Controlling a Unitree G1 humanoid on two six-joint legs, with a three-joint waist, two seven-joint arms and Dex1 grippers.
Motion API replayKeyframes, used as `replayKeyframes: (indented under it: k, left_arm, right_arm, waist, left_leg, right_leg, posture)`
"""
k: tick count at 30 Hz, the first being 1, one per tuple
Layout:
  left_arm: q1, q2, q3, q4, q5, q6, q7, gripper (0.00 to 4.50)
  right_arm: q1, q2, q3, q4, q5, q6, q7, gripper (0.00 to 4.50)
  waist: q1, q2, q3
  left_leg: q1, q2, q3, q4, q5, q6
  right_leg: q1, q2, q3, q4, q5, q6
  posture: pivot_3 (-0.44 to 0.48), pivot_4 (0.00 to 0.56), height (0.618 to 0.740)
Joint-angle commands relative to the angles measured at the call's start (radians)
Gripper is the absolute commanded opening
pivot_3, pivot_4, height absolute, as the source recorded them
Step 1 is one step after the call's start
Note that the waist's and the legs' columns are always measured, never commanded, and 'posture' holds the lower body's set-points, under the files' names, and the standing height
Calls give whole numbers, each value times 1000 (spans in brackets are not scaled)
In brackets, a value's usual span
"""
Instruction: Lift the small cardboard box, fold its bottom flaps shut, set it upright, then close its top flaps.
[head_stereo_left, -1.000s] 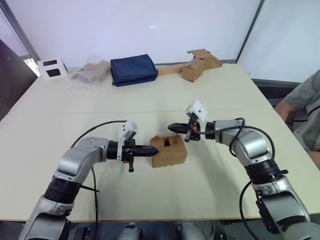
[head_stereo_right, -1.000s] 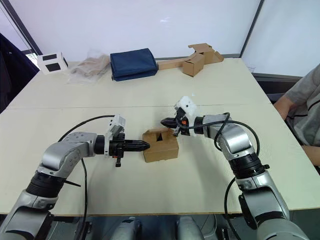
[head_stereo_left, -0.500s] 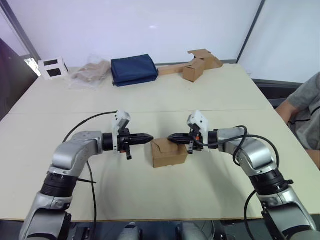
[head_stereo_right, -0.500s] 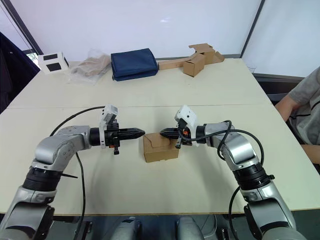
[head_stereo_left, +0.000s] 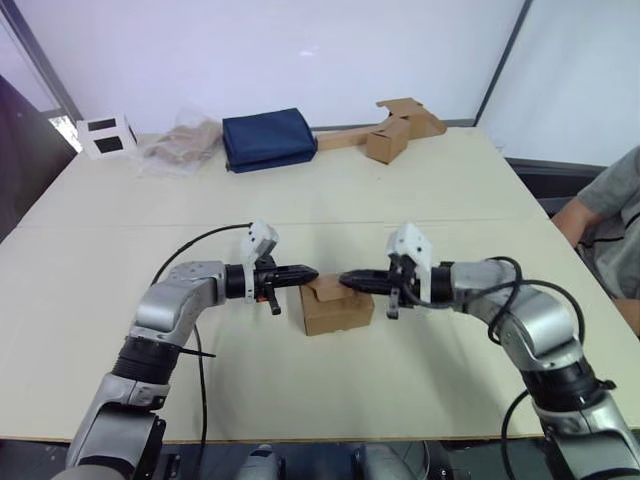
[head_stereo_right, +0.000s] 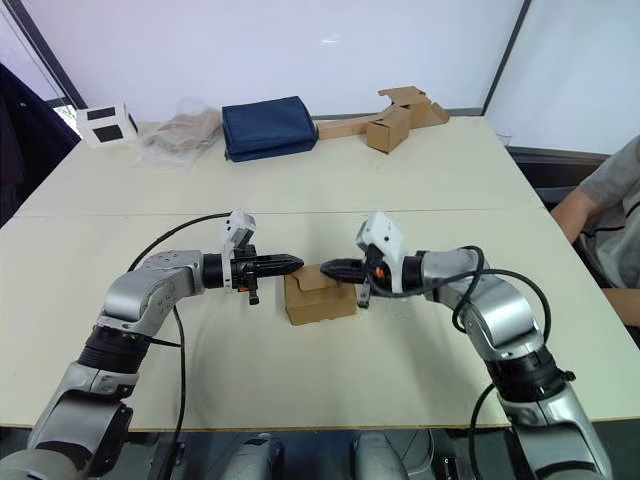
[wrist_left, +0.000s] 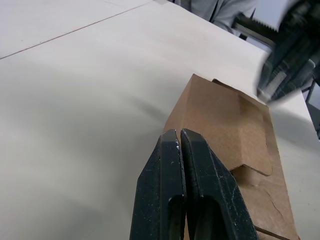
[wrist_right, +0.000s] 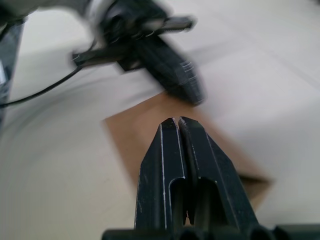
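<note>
The small cardboard box (head_stereo_left: 337, 306) stands upright on the table's near middle, plain brown. Its top flaps (wrist_left: 227, 131) lie folded over the opening, one with a tuck tab. The bottom flaps are hidden under the box. My left gripper (head_stereo_left: 313, 273) is shut and empty, its tip just above the box's left top edge. My right gripper (head_stereo_left: 344, 279) is shut and empty too, its tip over the top from the right. The two tips point at each other, a short gap apart. In the left wrist view the shut fingers (wrist_left: 177, 165) sit just over the box's near edge.
At the table's far side lie a white box with black squares (head_stereo_left: 105, 136), a crumpled plastic bag (head_stereo_left: 180, 143), a dark blue pouch (head_stereo_left: 266, 139) and another brown box joined to long cardboard strips (head_stereo_left: 388, 130). A seated person (head_stereo_left: 612, 205) is at the right edge.
The top flaps went from open to folded down over the box. My left gripper moved level toward the table's far side; my right gripper rose slightly and pulled back a little.
</note>
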Motion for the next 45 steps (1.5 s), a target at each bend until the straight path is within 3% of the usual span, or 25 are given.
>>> replayKeyframes:
  k: [1,14,39,45]
  left_arm:
    - [-5,-6,15,-40,-25,22,3,84]
    - [-1,-3,20,-86,-42,64,13,84]
    - [-18,-14,-3,-91,-21,35,7,84]
    - [-18,21,-62,-107,40,-11,-18,84]
  right_arm:
    - [-1,-3,13,-48,-3,-2,-7,0]
    - [-8,6,126,73,-134,-103,-11,0]
    - [-36,48,114,133,-145,-73,-41,0]
    - [-34,30,96,102,-115,-42,-20,0]
  waist:
    - [-1,0,0]
    - [-1,0,0]
    - [0,0,0]
    - [0,0,0]
  left_leg:
    - [0,0,0,0,0,0]
    - [0,0,0,0,0,0]
    - [1,0,0,0,0,0]
    - [1,0,0,0,0,0]
  right_leg:
    - [0,0,0,0,0,0]
    - [0,0,0,0,0,0]
    - [1,0,0,0,0,0]
    - [1,0,0,0,0,0]
  posture:
    - [0,150,740]
    - [0,150,740]
    - [0,150,740]
    - [0,150,740]
